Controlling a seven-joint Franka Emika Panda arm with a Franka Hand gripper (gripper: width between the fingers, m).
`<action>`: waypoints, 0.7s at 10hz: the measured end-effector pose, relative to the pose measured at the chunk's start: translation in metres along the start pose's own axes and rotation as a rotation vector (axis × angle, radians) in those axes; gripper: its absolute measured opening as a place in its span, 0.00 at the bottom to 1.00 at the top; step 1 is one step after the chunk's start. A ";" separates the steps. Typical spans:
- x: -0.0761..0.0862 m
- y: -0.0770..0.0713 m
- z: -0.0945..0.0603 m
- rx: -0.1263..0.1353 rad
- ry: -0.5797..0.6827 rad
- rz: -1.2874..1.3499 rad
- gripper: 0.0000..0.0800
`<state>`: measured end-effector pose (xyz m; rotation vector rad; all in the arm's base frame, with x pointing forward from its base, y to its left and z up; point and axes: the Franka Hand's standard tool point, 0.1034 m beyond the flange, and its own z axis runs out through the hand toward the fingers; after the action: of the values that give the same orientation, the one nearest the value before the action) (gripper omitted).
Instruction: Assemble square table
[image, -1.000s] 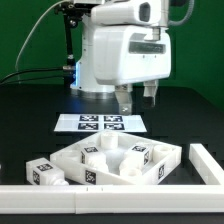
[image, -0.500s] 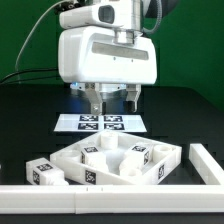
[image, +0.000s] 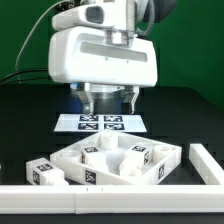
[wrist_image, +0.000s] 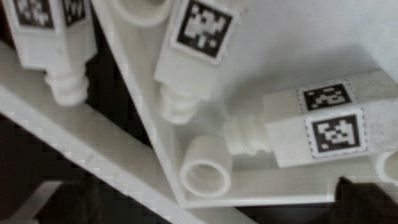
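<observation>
**Reporter:** What is the arm doing over the black bench (image: 25, 130)?

**Photographer:** It is holding its jaws spread apart and gripping nothing. The white plastic square tabletop slab with a raised rim (image: 175, 158) is lying below them, a little toward the exterior camera.

**Reporter:** And the legs?

**Photographer:** Two short white blocky legs with black-and-white square tags (wrist_image: 199, 50) are lying loose inside that rim, beneath the jaws. One more leg (image: 45, 172) is resting outside the rim, well off to one side of them.

**Reporter:** What is the careful move here?

**Photographer:** Probably singling out one leg, turning the jaws square across its flat sides and descending straight. Two legs (wrist_image: 320, 125) are lying side by side, and that is crowding any grip.
</observation>
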<state>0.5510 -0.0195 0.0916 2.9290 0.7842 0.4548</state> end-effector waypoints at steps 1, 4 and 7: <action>-0.004 0.003 0.001 0.016 -0.020 0.115 0.81; -0.006 0.010 0.002 0.034 -0.036 0.322 0.81; -0.011 0.008 0.008 0.047 -0.055 0.720 0.81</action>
<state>0.5478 -0.0320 0.0819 3.1677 -0.3034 0.3866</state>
